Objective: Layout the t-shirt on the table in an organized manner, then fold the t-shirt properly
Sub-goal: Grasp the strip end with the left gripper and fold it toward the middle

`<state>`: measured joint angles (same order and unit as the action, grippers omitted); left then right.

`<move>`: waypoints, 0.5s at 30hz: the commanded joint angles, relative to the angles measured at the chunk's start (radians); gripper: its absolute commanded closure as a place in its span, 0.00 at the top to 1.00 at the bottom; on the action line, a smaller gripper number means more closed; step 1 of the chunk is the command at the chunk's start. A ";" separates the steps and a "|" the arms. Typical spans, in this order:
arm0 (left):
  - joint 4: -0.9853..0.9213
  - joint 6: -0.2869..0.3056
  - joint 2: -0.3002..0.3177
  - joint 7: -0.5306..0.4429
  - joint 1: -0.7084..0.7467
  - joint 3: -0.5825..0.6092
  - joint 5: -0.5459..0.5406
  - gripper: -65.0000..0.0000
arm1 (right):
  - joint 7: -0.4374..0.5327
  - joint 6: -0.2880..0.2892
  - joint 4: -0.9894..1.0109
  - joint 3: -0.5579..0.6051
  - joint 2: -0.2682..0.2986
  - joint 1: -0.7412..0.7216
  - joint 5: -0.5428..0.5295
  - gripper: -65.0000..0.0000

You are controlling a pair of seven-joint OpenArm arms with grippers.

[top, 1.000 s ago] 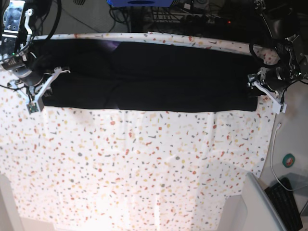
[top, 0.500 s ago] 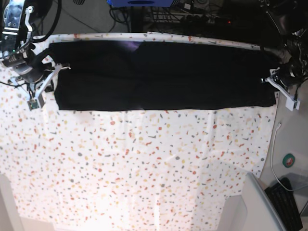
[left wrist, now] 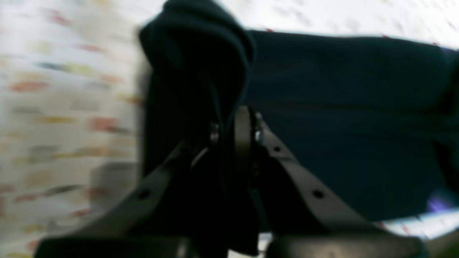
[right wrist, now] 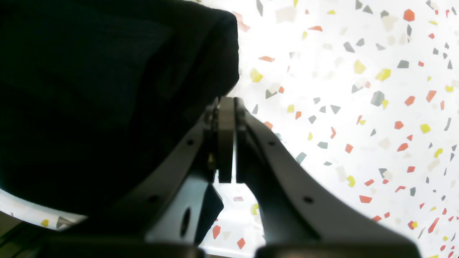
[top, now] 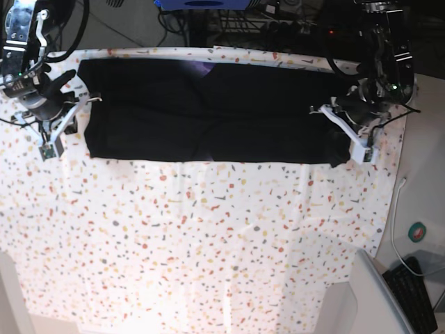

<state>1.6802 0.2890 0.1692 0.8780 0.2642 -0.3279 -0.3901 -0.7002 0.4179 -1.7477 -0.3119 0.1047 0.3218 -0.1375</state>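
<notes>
The large black soft cloth t-shirt (top: 208, 115) lies as a long folded band across the far part of the white, red-and-yellow-flecked tabletop (top: 208, 236). The left hand (left wrist: 235, 123) is clamped on a bunched end of the shirt, lifting a fold of it. The right hand (right wrist: 226, 107) has its fingers together, at the shirt's other edge, well above the tabletop.

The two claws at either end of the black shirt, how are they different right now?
The left gripper has black t-shirt cloth bunched between its closed fingers; the right gripper is closed too, but on nothing, with the shirt's edge beside it. In the base view the left gripper sits over the cloth, the right gripper just off its end. Both hang over the speckled table.
</notes>
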 commanded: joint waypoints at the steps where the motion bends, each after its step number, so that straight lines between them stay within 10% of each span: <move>1: 0.021 -0.007 0.006 -0.019 -0.012 0.026 -0.013 0.00 | 0.018 -0.001 -0.019 -0.003 0.010 -0.006 -0.007 0.00; 15: 0.011 -0.009 -0.110 0.093 -0.085 0.164 -0.008 0.00 | 0.017 -0.001 -0.019 -0.003 0.011 -0.006 -0.007 0.00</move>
<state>1.6772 0.2760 0.0601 0.9844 0.1867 -0.1665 -0.3878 -0.7010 0.4179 -1.7477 -0.3119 0.1066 0.3218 -0.1371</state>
